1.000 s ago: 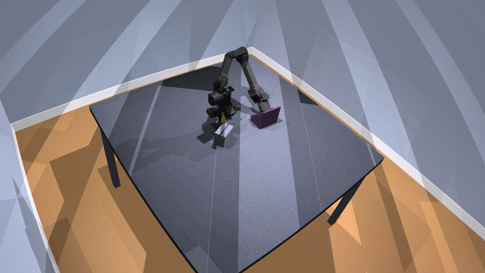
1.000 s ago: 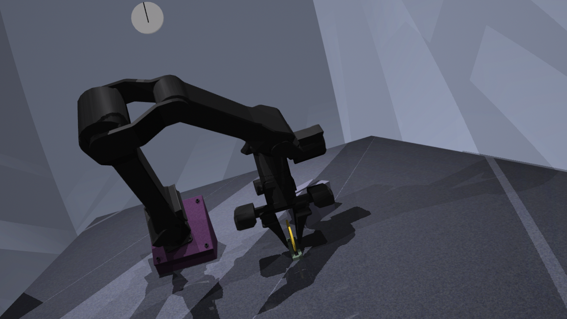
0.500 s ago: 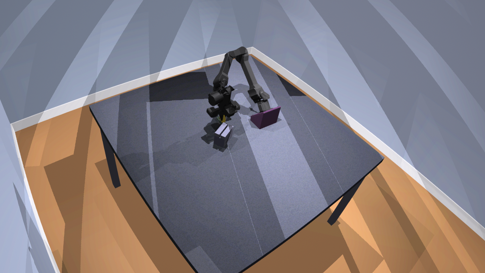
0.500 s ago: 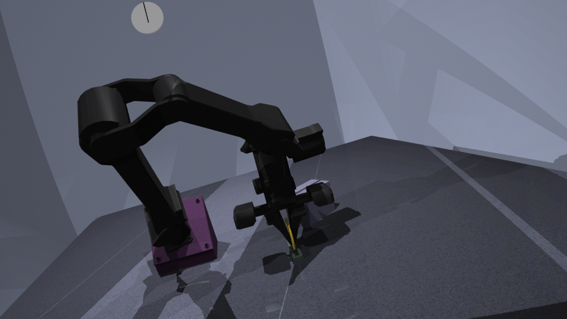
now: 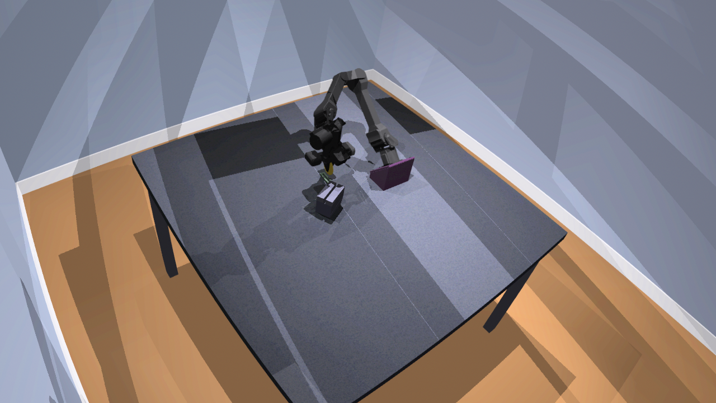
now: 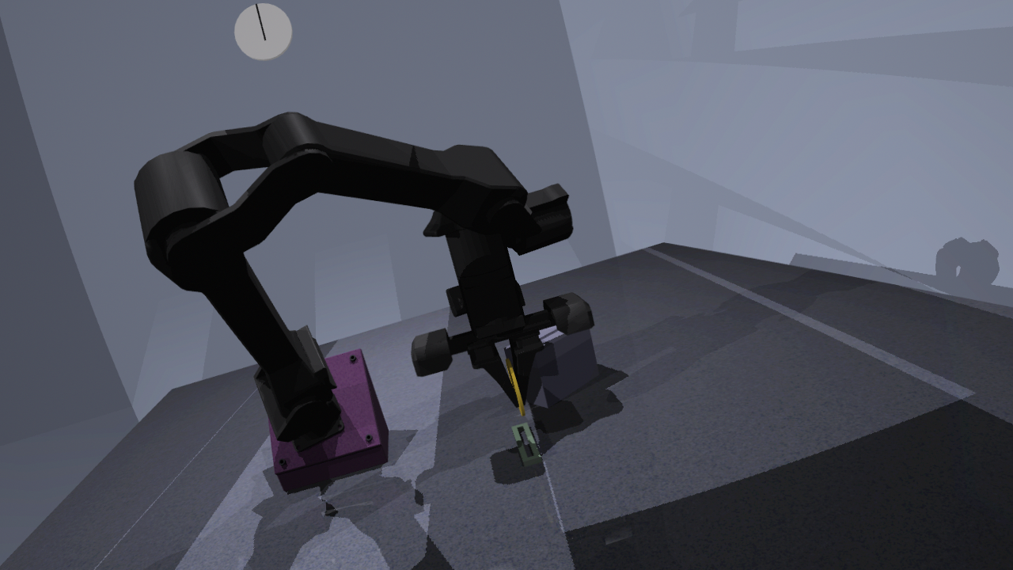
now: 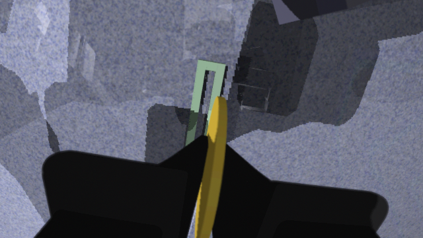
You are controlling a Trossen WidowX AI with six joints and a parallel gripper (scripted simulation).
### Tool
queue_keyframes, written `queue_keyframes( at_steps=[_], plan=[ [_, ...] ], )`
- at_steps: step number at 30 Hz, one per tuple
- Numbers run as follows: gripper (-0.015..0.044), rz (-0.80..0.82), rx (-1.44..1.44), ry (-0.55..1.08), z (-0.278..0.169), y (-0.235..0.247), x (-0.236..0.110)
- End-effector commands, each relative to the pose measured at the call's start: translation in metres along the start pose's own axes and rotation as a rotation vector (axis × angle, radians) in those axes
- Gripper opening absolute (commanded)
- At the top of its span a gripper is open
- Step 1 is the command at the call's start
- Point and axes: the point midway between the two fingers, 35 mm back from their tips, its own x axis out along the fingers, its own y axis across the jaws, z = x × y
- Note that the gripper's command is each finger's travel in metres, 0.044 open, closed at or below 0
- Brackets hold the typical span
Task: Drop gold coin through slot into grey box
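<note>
Arm [image 6: 368, 166]: matte black, chunky rounded links w/ cylindrical joints. Purple square base block [image 6: 358, 397], small dark screws at corners. Tool [image 6: 511, 382]: black crossbar w/ bulbous ends, two tapered black fingers.

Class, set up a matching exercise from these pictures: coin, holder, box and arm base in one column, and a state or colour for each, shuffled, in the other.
1. coin
2. holder
3. box
4. arm base

A. purple block
B. green, groove vacant
C. pinched in the gripper, above the table
D. grey, slot in lid

Pairs: 1-C, 2-B, 3-D, 4-A
</note>
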Motion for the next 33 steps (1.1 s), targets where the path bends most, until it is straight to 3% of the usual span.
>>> queue_keyframes(
  at_steps=[1, 22, 33],
  plan=[
    [0.0000, 0.005, -0.001, -0.002, 0.001, 0.000, -0.008],
    [0.0000, 0.007, 0.005, 0.007, -0.001, 0.004, -0.055],
    [0.0000, 0.006, 0.353, 0.008, 0.003, 0.005, -0.055]
  ],
)
